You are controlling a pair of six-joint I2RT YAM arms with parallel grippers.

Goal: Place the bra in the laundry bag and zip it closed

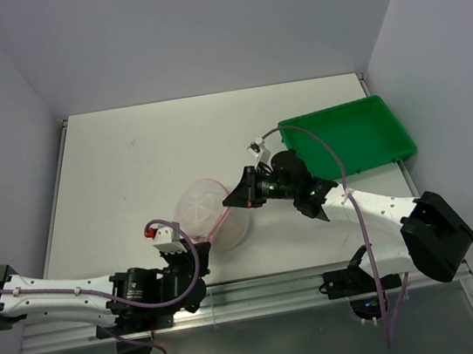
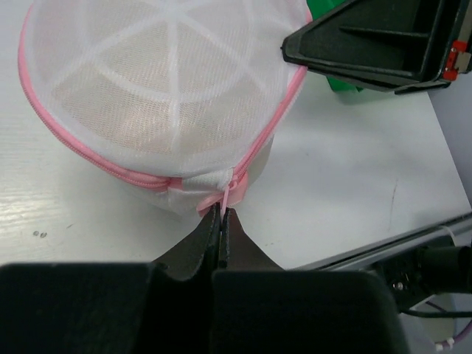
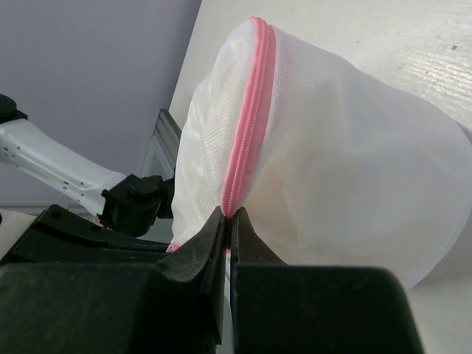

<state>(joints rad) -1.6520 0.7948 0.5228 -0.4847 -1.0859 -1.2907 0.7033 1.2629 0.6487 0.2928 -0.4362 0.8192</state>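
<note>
A: Bra point(image 2: 140, 129) shows tan through the mesh of the laundry bag point(image 2: 169, 44) on the table point(image 2: 354, 177). Which step do we see?

B: Zipping. Our left gripper point(image 2: 223, 215) is closed on a pink tab at the zipper point(image 3: 247, 125); our right gripper point(image 3: 230, 220) pinches the band opposite. Next, we judge, both open and let go of the bag.
</note>
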